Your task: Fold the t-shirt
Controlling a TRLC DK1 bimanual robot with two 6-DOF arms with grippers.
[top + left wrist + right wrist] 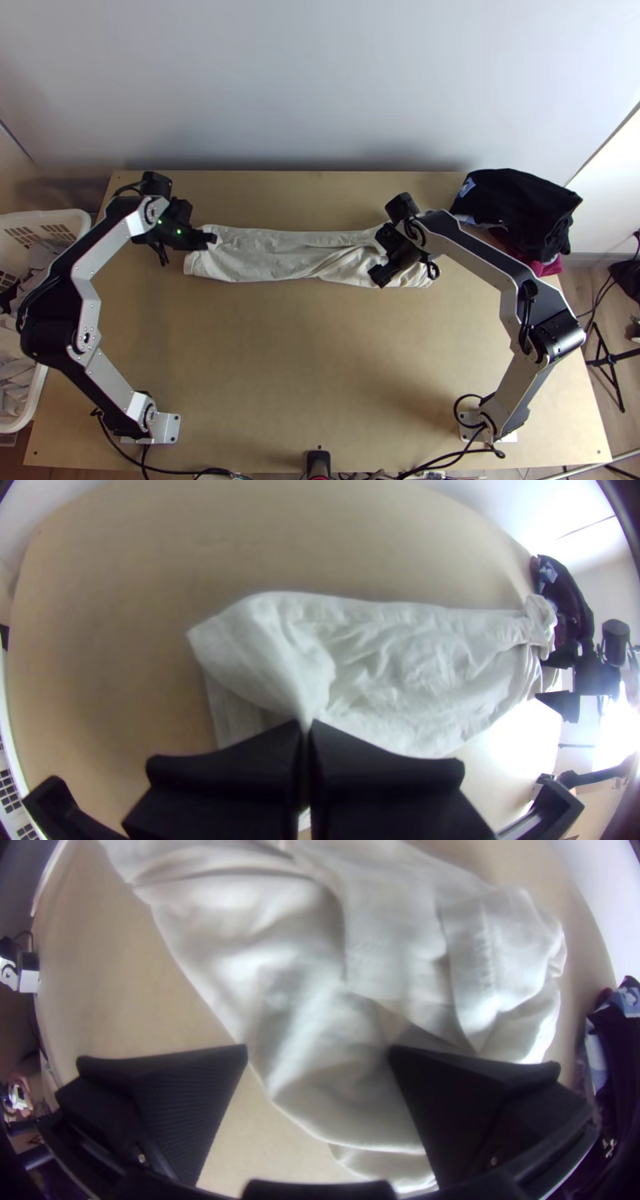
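T-shirt: lay as narrow strip, far bench. Left end effector: gripped left end. Right end effector: stood open over right end. Hazard: one-sided pull risked skewing loose layers.

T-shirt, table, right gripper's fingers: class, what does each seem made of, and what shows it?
T-shirt: matt cloth, perhaps cotton, with soft creases and stitching. Table: probably smooth wood or board, being evenly light brown. Right fingers: black plastic or rubber, unclear which; finely textured, dull.
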